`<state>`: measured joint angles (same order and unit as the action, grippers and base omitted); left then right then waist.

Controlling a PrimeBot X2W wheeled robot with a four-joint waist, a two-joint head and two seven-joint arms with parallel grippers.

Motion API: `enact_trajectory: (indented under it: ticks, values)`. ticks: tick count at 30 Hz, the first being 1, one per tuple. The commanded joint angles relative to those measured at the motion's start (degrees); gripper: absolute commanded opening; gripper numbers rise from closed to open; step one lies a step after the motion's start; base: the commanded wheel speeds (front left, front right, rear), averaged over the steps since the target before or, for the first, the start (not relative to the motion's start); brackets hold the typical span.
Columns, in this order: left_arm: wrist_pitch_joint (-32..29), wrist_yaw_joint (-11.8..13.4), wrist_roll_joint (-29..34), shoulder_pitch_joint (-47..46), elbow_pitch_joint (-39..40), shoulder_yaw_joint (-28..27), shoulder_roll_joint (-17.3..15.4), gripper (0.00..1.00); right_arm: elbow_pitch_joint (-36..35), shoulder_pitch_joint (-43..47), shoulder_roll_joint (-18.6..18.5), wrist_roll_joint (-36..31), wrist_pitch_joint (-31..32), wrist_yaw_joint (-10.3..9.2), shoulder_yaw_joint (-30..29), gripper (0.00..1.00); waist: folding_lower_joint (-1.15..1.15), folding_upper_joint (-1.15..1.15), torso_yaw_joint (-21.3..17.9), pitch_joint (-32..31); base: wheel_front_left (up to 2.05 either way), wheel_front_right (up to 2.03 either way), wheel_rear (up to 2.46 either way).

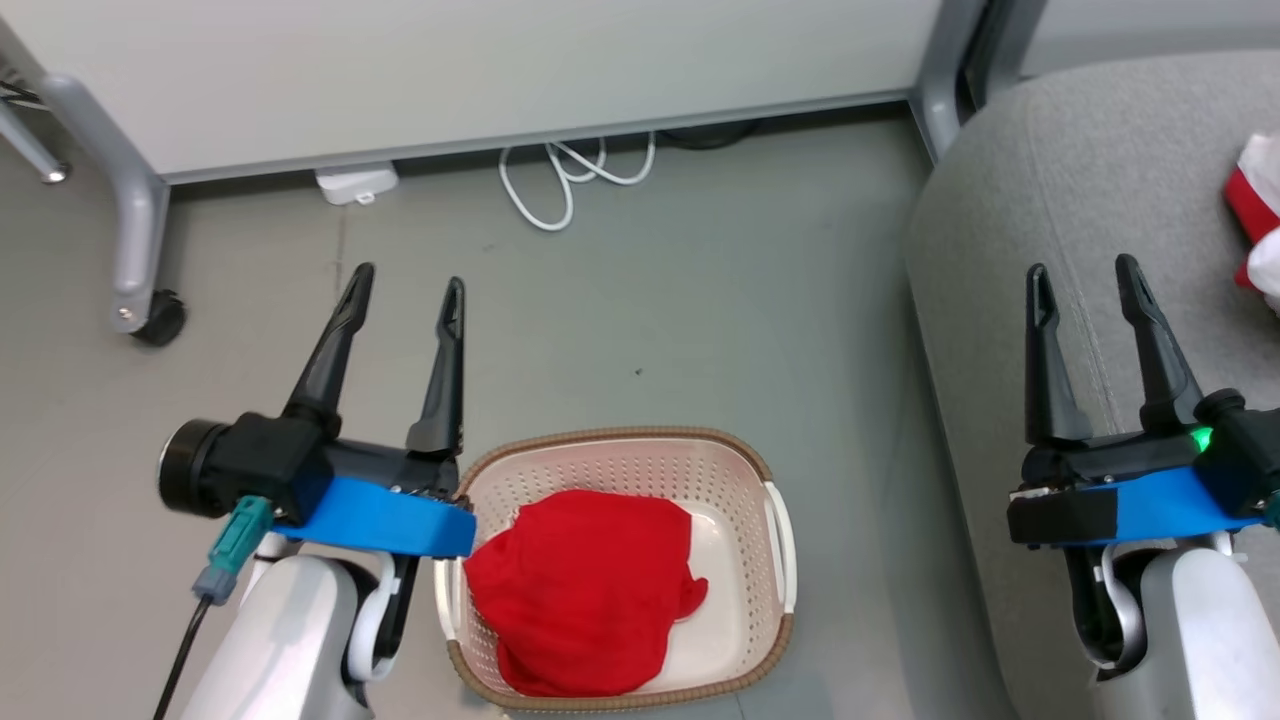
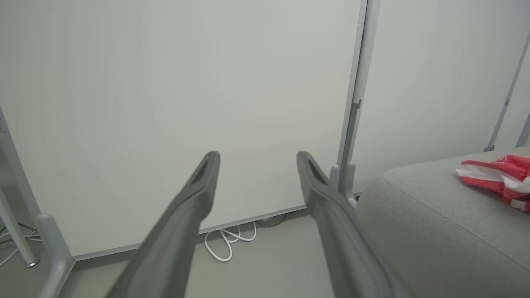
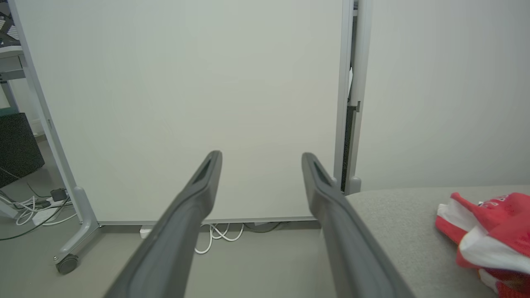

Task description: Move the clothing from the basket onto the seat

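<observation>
We find the left claw (image 1: 410,278) and right claw (image 1: 1082,266) spread apart, holding nothing. A plain red shirt (image 1: 585,590), soft and crumpled, fills the perforated cream basket (image 1: 620,437). A red-and-white garment (image 1: 1255,215) lies on the grey woven seat (image 1: 1050,180).

The left gripper (image 1: 408,278) and the right gripper (image 1: 1082,265) are held well apart, each with its two dark fingers spread wide and pointed forward; nothing is gripped by either
</observation>
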<state>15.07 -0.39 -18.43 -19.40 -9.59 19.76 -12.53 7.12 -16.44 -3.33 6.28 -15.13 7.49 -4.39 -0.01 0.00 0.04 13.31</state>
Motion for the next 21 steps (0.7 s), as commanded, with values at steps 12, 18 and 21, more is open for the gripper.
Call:
enact_trajectory:
  ticks: [12,18,21]
  values:
    - [0.15,-2.92,4.84,8.32,-0.43,-11.77,4.66,1.0,-2.62,6.05,0.44,-0.83,-0.04,0.02,2.2,1.0,0.01,0.0,4.36,-6.26,0.0,0.0,0.0]
    - [0.15,-4.35,6.91,11.83,0.04,-15.16,6.21,1.0,-2.15,9.34,0.46,0.97,-0.04,0.02,2.31,1.0,0.01,0.0,4.05,-8.02,0.0,0.0,0.0]
    - [0.15,-4.75,7.51,13.49,0.21,-16.7,6.92,1.0,-1.55,10.62,0.46,1.77,-0.04,0.02,2.35,1.0,0.01,0.0,3.66,-8.91,0.0,0.0,0.0]
